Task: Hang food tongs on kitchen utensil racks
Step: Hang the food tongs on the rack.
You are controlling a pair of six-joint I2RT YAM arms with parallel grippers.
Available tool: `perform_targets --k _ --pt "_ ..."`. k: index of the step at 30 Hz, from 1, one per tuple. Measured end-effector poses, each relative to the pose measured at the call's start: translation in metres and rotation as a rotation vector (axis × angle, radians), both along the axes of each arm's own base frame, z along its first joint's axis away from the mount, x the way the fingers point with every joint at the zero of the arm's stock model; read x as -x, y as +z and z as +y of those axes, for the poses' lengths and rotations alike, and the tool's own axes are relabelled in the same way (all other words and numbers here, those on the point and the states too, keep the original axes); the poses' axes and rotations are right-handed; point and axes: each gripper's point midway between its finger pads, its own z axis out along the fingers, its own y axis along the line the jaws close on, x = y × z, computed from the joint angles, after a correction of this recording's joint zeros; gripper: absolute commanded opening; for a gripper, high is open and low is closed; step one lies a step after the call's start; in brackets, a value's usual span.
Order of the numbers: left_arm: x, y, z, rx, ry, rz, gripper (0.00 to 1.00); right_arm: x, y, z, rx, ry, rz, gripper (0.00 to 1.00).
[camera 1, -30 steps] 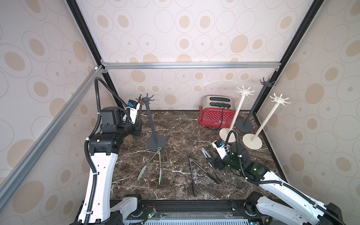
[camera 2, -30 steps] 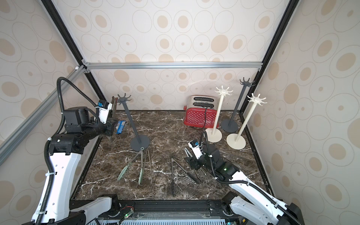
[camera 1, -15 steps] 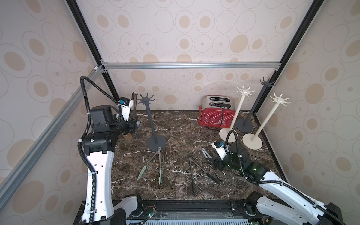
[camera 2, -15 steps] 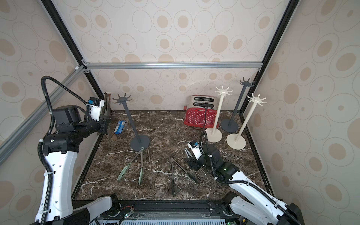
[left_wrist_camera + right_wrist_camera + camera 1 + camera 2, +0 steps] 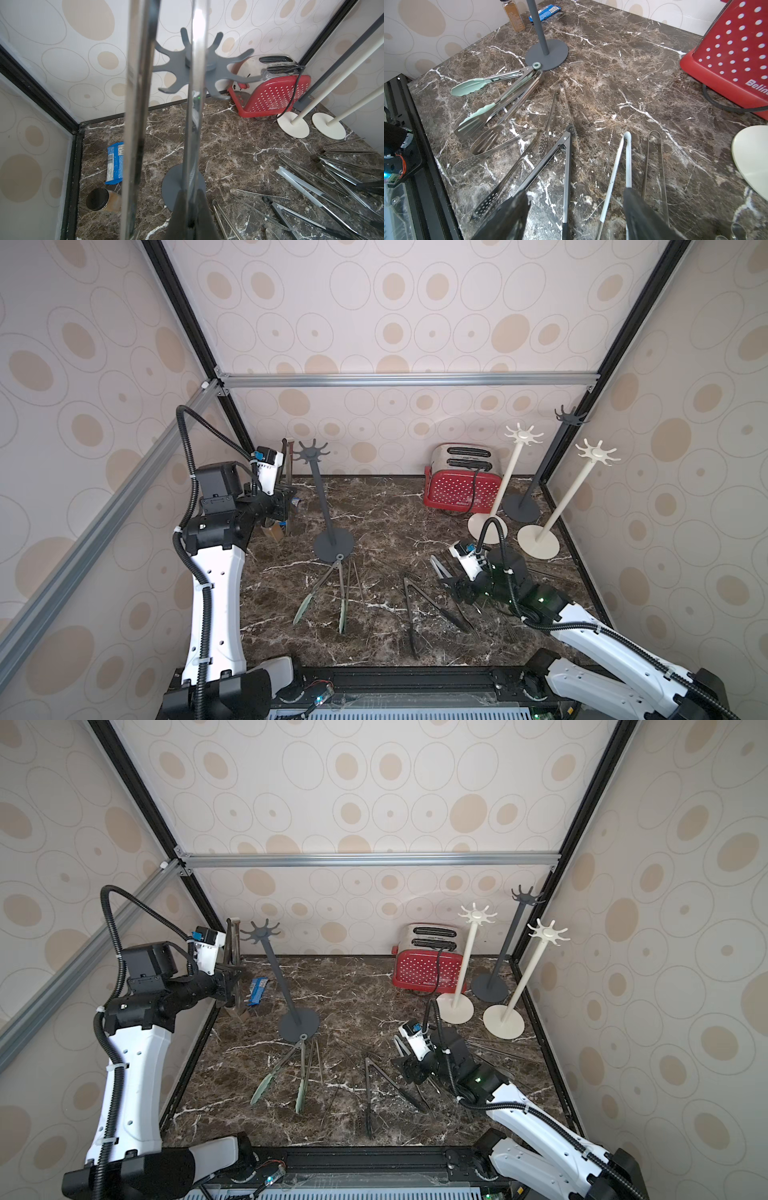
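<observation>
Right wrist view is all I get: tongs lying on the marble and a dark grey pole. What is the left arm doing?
Observer: The left gripper is shut on steel tongs, holding them upright beside that pole's hook crown, not hooked on.
Operator: Is anything hanging on any rack?
Observer: No. That crown, both cream-white crowns and the corner dark grey crown are all bare.

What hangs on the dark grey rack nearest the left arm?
Nothing hangs on its hook crown. In the wrist view, steel tongs in the left gripper cover its centre.
</observation>
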Motion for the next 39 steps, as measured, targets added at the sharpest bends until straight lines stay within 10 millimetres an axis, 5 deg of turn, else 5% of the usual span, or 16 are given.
perform_targets --k 14,39 --pt "-0.017 -0.012 0.0 0.036 -0.036 0.022 0.0 0.0 -0.011 0.001 0.025 0.007 0.028 0.74" --pt "-0.02 -0.046 -0.011 0.104 -0.094 0.034 0.0 0.0 -0.017 0.003 0.038 0.019 0.045 0.74"
